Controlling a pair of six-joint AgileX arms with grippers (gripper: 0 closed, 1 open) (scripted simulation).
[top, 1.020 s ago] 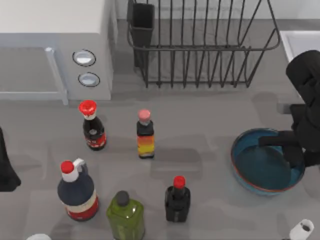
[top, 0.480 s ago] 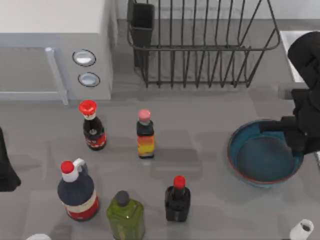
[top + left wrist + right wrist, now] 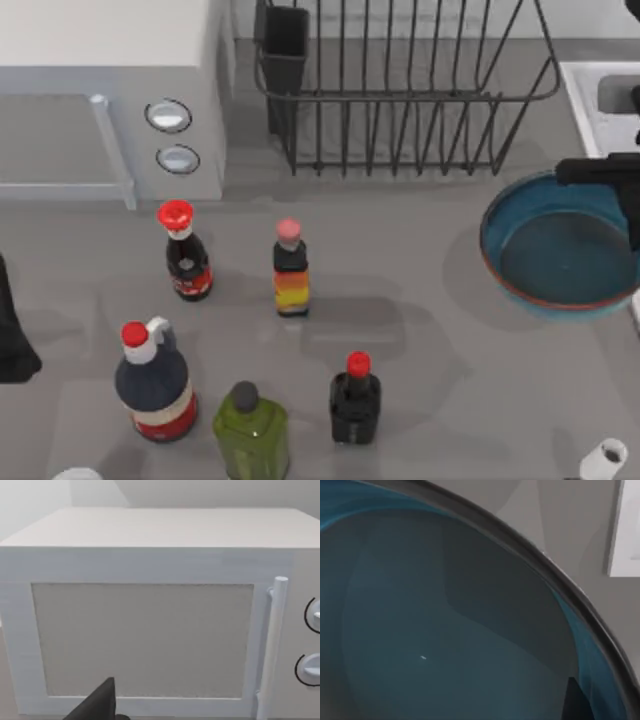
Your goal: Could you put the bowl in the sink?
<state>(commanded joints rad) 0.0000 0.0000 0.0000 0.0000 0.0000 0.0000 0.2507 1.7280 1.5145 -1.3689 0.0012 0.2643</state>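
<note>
My right gripper sits at the table's right edge, over the far rim of the bowl; I cannot tell whether its fingers are clamped on the rim. The blue bowl is near the table's right side, just in front of the sink, whose white corner is at the top right, beside the black wire dish rack. In my right wrist view the bowl's blue inside sits close, with the sink's white edge past it. My left arm is parked at the left edge, facing the white microwave
</note>
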